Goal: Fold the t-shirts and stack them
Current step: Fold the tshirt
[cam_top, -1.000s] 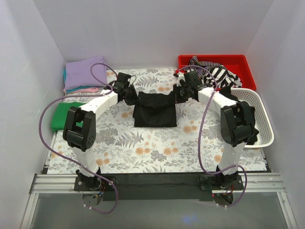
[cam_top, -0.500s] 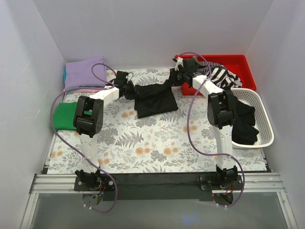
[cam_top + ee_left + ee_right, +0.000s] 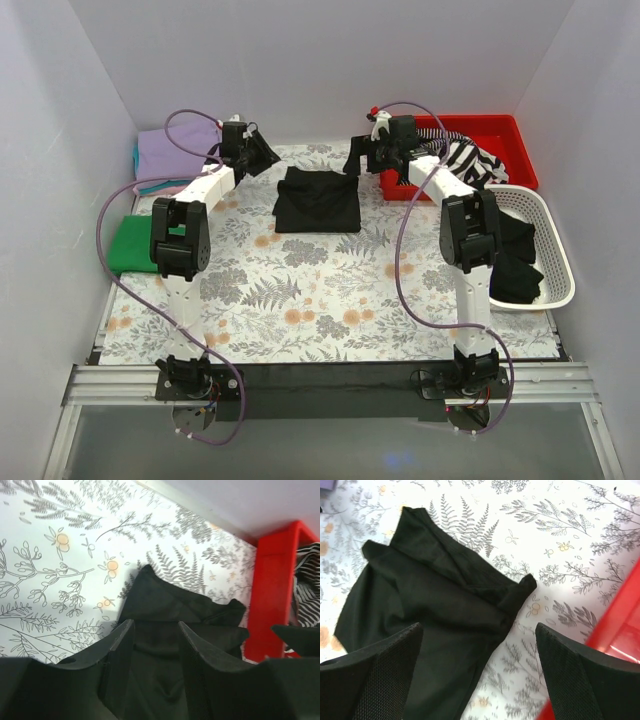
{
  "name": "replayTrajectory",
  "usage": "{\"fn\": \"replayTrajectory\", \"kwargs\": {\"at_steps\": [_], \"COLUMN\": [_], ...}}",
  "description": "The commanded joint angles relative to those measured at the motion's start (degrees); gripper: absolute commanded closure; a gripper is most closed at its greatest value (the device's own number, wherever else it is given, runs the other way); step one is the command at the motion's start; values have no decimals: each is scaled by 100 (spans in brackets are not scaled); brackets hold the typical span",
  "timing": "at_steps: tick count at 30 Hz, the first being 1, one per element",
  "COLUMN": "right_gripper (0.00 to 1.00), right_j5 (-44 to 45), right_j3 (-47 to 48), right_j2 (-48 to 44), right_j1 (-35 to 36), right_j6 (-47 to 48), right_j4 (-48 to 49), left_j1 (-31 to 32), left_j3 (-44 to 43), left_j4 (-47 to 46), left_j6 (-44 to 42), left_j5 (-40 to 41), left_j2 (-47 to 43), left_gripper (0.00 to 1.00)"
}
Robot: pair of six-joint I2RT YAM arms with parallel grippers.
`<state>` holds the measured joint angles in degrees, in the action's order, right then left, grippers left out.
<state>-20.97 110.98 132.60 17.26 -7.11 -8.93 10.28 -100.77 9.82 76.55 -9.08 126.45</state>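
A black t-shirt (image 3: 318,200) lies folded into a rough square on the floral table cover, at the back middle. My left gripper (image 3: 258,153) hovers just beyond the shirt's far left corner, open, with nothing between its fingers. In the left wrist view the black t-shirt (image 3: 170,605) shows through the gap of my left gripper (image 3: 156,632). My right gripper (image 3: 356,160) hangs wide open off the far right corner. In the right wrist view my right gripper (image 3: 477,640) is empty above the black t-shirt (image 3: 430,595). A lavender t-shirt (image 3: 175,152) tops a stack at the back left. A green t-shirt (image 3: 128,243) lies at the left edge.
A red bin (image 3: 500,130) holding striped cloth stands at the back right, close to my right gripper, and its red wall (image 3: 620,625) shows in the right wrist view. A white basket (image 3: 553,240) with dark clothes sits along the right edge. White walls enclose the table.
Both grippers carried the black shirt's edge toward the back, let it go and opened. The shirt now lies flat farther back. Both arms stretch toward the rear wall.
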Motion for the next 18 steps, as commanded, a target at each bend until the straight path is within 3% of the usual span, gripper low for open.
{"fn": "replayTrajectory", "kwargs": {"at_steps": [1, 6, 12, 18], "right_gripper": [3, 6, 12, 12], "right_j5": [-248, -574, -979, -1278], "right_j3": [-348, -428, -498, -165], "right_j2": [-725, -735, -533, -50], "right_j1": [14, 190, 296, 340], "right_j6": [210, 246, 140, 17], "right_j4": [111, -170, -259, -293], "left_j1": [26, 70, 105, 105], "left_j3": [319, 751, 1261, 1016], "left_j4": [-191, -394, -446, -543], "left_j6": [-106, -35, 96, 264], "left_j5": [-14, -1461, -1956, -2265], "left_j2": [-919, -1114, -851, -219], "left_gripper": [61, 61, 63, 65]}}
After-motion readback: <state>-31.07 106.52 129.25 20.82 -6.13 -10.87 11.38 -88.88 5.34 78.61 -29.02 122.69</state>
